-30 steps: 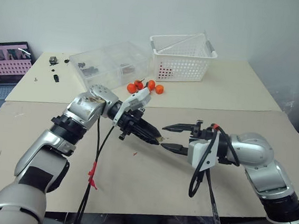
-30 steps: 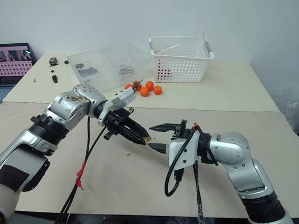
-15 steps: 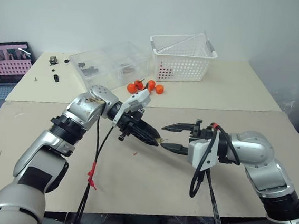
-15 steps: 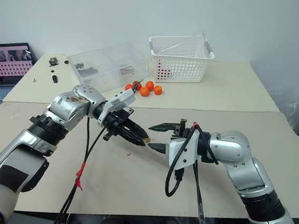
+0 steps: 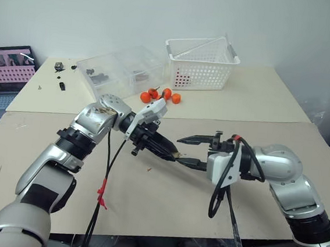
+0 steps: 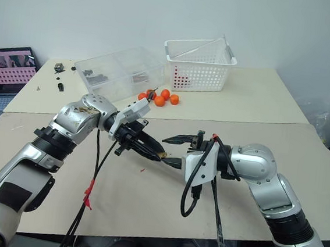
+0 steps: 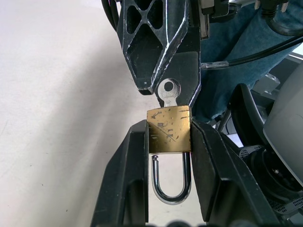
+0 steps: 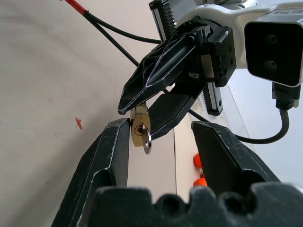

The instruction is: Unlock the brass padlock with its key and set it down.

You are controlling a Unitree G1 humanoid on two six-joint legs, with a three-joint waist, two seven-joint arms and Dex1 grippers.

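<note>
Left gripper (image 7: 168,156) pinches the brass padlock (image 7: 169,135) by its body, held in the air above the table (image 5: 260,109), shackle pointing back toward the wrist. The key (image 7: 168,92) sits in the keyhole, bow sticking out. Right gripper (image 8: 161,142) has its fingers spread, one finger beside the lock, nothing held. Step in hand: reaching for the key. Next move likely calls for closing squarely on the bow, then turning it while the left grip resists.

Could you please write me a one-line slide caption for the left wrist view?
Left hand clamps the brass padlock, key inserted, with the open right hand poised around the key.
</note>
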